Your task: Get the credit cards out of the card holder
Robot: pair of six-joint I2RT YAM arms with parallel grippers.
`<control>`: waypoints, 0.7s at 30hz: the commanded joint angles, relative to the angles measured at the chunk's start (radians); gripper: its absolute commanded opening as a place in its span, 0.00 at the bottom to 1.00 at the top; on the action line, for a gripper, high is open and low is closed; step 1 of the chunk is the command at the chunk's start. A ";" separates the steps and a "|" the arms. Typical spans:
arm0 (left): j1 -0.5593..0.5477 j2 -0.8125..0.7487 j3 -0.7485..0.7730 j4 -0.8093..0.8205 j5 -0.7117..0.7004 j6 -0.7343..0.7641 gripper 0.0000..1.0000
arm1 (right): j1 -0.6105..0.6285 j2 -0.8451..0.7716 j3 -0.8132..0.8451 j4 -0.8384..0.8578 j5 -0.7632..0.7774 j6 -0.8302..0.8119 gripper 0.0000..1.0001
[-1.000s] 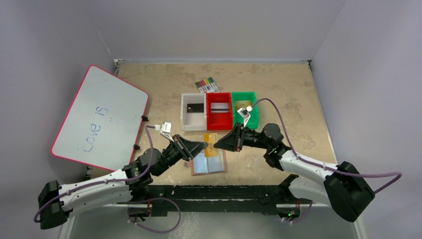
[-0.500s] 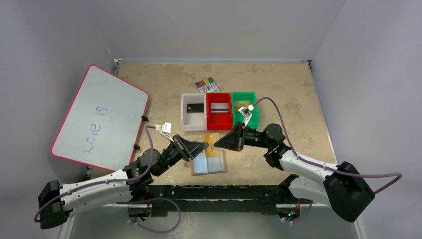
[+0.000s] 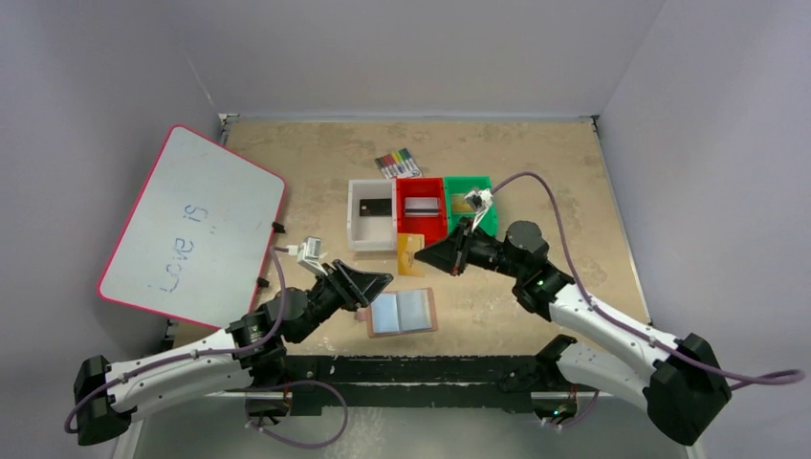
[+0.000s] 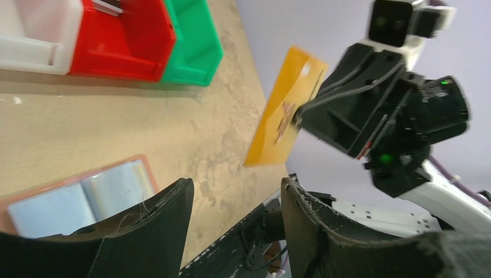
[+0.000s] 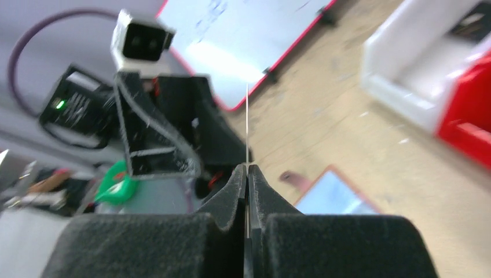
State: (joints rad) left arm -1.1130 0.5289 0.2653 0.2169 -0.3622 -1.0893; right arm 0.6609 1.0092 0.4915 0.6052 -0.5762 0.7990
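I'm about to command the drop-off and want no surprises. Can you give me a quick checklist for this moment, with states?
1. Gold card clamped in right gripper: ok.
2. Gold card lifted clear of card holder: ok.
3. Left gripper open: ok.
4. Card holder pockets emptied: cannot tell.
5. Green bin free to take a card: cannot tell, partly hidden.

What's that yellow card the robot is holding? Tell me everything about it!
The card is a thin, flat, gold-orange rectangle, plastic-looking, with small dark marks on its face. It hangs tilted, pinched at one side by the right gripper, whose jaws are shut on it. It is out of the holder, between that and the bins.
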 commanded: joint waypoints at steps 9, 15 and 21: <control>0.000 -0.029 0.009 -0.111 0.005 -0.018 0.57 | 0.000 -0.166 0.152 -0.386 0.761 -0.916 0.00; -0.001 0.037 0.049 -0.142 0.081 0.017 0.57 | -0.001 -0.096 0.180 -0.391 0.855 -1.290 0.00; 0.001 0.065 0.065 -0.180 0.058 0.021 0.56 | -0.015 0.067 0.209 -0.413 0.885 -1.543 0.00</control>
State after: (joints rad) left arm -1.1130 0.5922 0.2775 0.0380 -0.3119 -1.0950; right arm 0.6590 0.9939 0.6376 0.1982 0.2527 -0.4732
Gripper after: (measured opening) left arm 0.565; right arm 0.008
